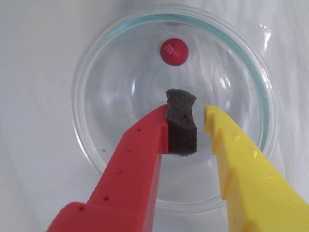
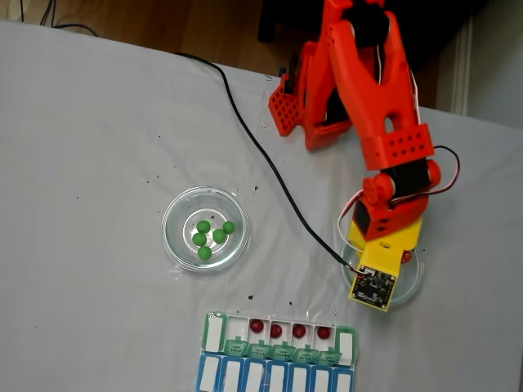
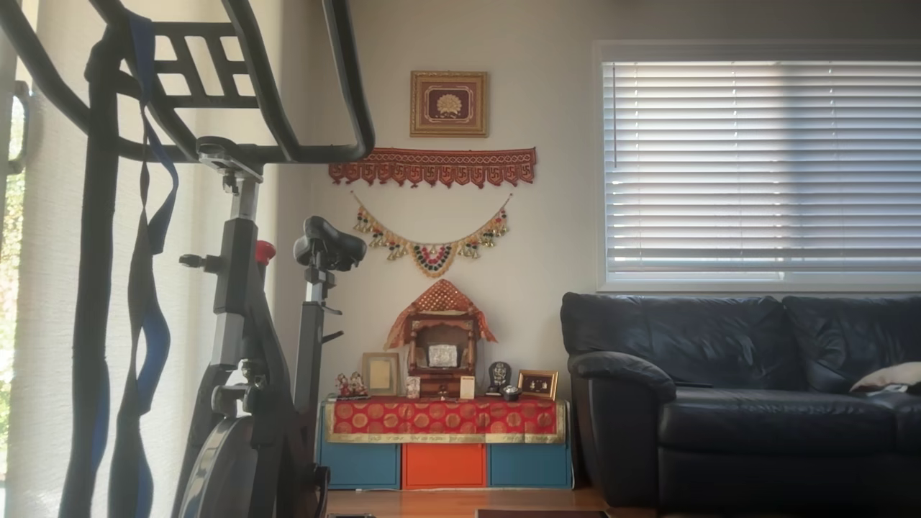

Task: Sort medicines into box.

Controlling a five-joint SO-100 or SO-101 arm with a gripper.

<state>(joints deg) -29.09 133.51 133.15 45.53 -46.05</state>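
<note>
In the wrist view the gripper (image 1: 200,121) hung over a clear glass dish (image 1: 96,63), its red finger (image 1: 140,159) and yellow finger (image 1: 241,159) spread apart with nothing between them. A dark foam pad (image 1: 182,123) was stuck to the inner face of the red finger, and a gap showed between that pad and the yellow finger. One red ball (image 1: 174,51) lay on the bottom of the dish, beyond the fingertips and apart from them, close to the far rim. In the fixed view the orange arm (image 2: 372,90) reached down from the top of the picture over a white tablecloth (image 2: 90,139), and its yellow wrist section with the camera board covered most of that dish (image 2: 415,282) at the right. A black cable (image 2: 245,131) ran across the cloth to the wrist. Well to the left stood a second glass dish (image 2: 176,245) holding five green balls (image 2: 211,236) clustered near its middle. Near the bottom edge lay the pill box (image 2: 214,331), a row of white compartments with green lids, most of them folded open towards the camera. Four red balls (image 2: 290,330) sat in it, one each in four neighbouring compartments; the compartments at either end were shut. A row with blue lids (image 2: 270,377) adjoined it just below. The other view showed a living room with an exercise bike (image 3: 245,302), a dark sofa (image 3: 748,388) and a window blind (image 3: 763,158).
</note>
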